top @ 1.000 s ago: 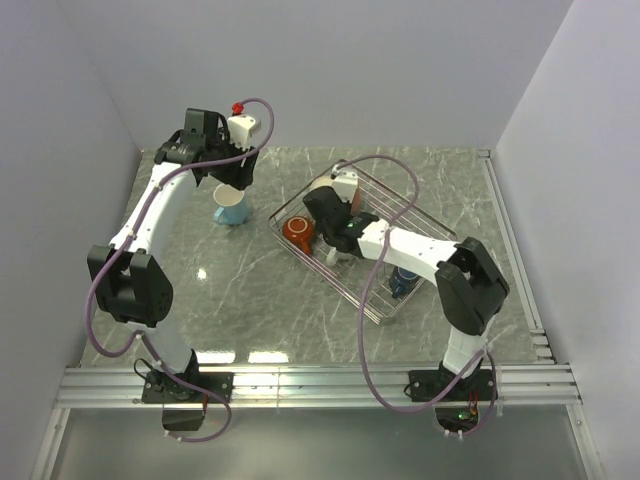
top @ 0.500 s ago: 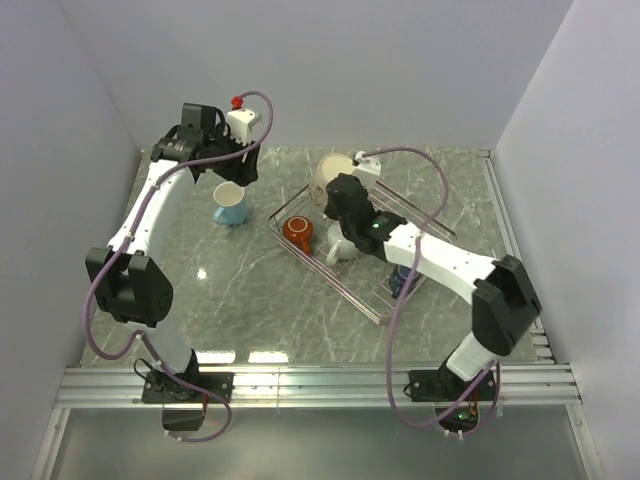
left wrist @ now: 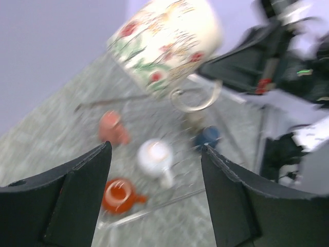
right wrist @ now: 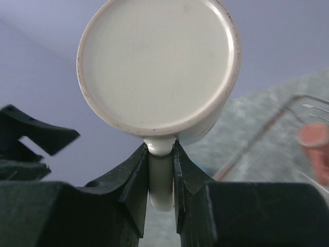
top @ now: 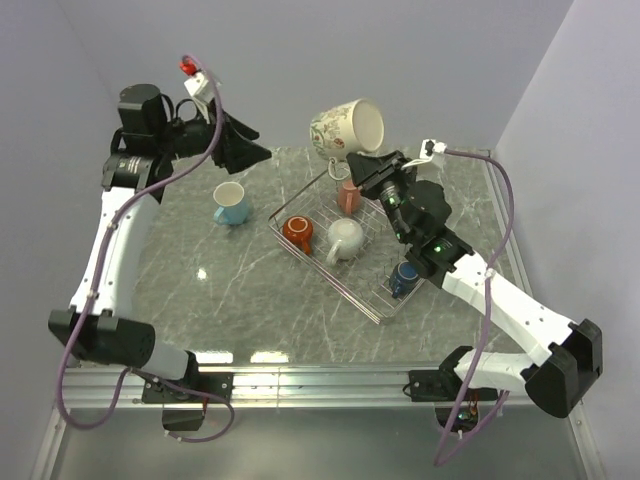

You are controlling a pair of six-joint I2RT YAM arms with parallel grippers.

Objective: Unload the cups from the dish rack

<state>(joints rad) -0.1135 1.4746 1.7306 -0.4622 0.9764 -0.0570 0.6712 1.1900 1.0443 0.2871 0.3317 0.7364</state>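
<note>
My right gripper (top: 352,166) is shut on the handle of the large cream floral mug (top: 345,126) and holds it high above the far end of the wire dish rack (top: 385,308). In the right wrist view the handle sits between my fingers (right wrist: 161,185), under the mug's base (right wrist: 157,67). In the rack are an orange-red mug (top: 297,232), a white mug (top: 345,238), a pinkish-orange mug (top: 348,196), a dark blue mug (top: 405,275) and an olive-grey mug. A light blue mug (top: 230,203) stands on the table left of the rack. My left gripper (top: 250,145) is open and empty, raised at the far left. The olive-grey mug shows blurred, beside the dark blue one.
The left wrist view, blurred, shows the floral mug (left wrist: 164,41) in the air over the rack's mugs between my open fingers (left wrist: 157,195). Walls close the table at left, back and right. A rail runs along the right edge (top: 510,240).
My right gripper has lifted the floral mug up out of the rack and the arm has stretched out. My left arm has risen and turned toward the rack.
</note>
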